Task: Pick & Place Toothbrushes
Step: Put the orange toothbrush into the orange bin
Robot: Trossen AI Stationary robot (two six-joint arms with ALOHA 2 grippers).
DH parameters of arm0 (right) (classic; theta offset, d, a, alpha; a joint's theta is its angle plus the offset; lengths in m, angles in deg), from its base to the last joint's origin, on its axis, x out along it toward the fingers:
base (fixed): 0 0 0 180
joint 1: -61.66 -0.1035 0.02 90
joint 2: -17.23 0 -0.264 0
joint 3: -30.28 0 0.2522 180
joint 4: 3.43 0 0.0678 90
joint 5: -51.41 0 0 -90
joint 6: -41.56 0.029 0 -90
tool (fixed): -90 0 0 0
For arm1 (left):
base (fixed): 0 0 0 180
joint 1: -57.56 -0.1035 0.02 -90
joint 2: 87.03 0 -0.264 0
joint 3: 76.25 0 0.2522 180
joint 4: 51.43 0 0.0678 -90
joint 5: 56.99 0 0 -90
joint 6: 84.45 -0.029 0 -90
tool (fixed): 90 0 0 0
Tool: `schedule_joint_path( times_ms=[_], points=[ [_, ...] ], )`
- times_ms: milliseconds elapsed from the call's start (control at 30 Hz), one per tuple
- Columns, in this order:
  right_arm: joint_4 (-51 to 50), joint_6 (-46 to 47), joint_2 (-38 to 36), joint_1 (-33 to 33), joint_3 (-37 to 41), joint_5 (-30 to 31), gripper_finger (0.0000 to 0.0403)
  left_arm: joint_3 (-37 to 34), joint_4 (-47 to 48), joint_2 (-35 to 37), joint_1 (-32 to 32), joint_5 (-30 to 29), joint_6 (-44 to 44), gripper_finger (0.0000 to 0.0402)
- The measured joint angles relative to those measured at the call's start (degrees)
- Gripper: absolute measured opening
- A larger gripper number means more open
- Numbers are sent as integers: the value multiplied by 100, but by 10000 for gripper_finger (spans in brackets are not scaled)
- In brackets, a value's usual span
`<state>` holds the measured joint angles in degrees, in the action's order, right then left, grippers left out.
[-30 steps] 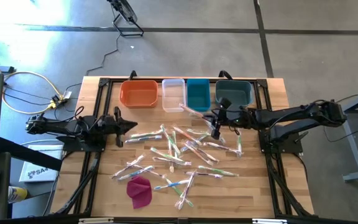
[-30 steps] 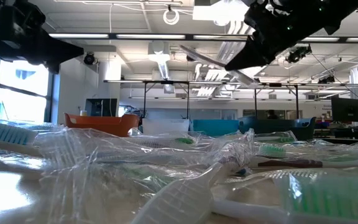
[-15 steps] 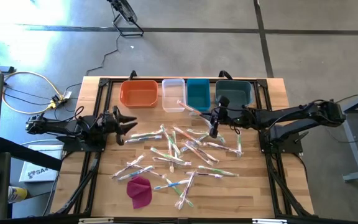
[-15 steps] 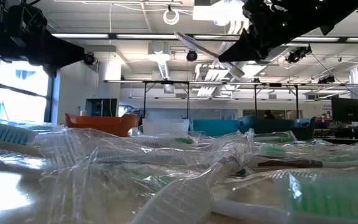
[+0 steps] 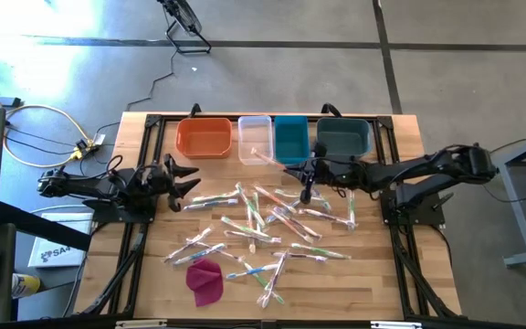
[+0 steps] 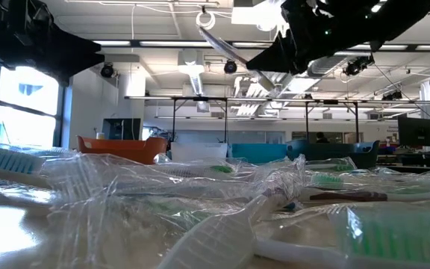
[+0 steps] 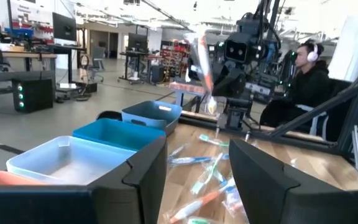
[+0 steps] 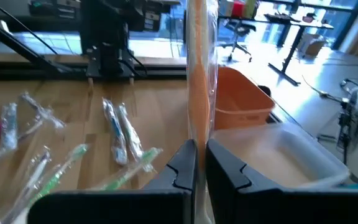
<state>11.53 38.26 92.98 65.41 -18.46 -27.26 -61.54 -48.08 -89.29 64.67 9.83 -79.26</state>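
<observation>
Carrying one wrapped toothbrush point(image 8: 199, 74) pinched in my right gripper point(image 5: 306, 175), above the toothbrushes point(image 5: 263, 219), toward the bins point(image 5: 272, 139) at twelve o'clock; my left gripper point(image 5: 183, 177) waits unclenched, empty, at nine.

Left gripper point(image 5: 190, 179): raised above the bench's left side, jaws spread apart. Right gripper point(image 5: 301, 174): arm extended toward the centre, raised, jaws clamped on a wrapped toothbrush point(image 8: 201, 81).

Grey concrete floor point(image 5: 272, 73) with dark seams; window point(image 6: 21, 97) at left of low view; ceiling strip lights point(image 6: 192, 43); desks point(image 7: 30, 59); seated person point(image 7: 306, 81).
</observation>
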Motion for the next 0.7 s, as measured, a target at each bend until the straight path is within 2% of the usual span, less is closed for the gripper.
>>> schedule_joint_path(
  times_ms=[400,700],
  points=[
    [1195,-3,914,0,0,-144,13,0,-91,-258,0,0,439,171],
    [1434,-3,1003,0,0,-137,13,2,-1214,-1231,0,0,272,171]
  ],
)
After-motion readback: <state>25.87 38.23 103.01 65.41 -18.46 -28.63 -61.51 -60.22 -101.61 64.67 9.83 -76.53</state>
